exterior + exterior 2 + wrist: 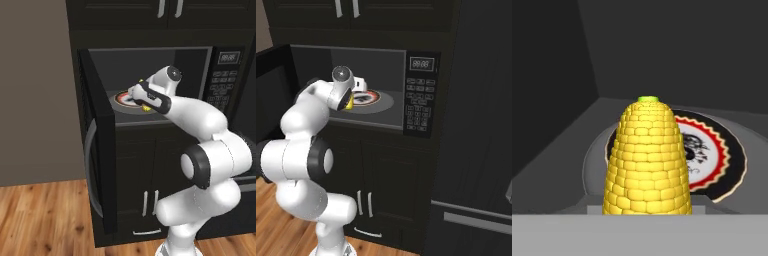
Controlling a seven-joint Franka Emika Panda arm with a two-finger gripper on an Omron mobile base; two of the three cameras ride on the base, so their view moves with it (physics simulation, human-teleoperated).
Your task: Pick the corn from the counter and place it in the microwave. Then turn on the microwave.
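- One corn (647, 160) is gripped tight in my tool (140, 98), inside the open microwave (150, 65).
- Just past my tool lies the red-ringed plate (712, 155).

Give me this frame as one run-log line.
phase: placing | gripper: shut on corn | position: inside open microwave, over turntable plate | corn: not released | microwave door: open

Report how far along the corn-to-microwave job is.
Done: the corn is off the counter and the microwave door stands open. In hand: the tool is shut on the corn, inside the cavity near the turntable plate; whether it touches the plate can't be told. Left: release the corn, withdraw, shut the door, and start the oven at the keypad.
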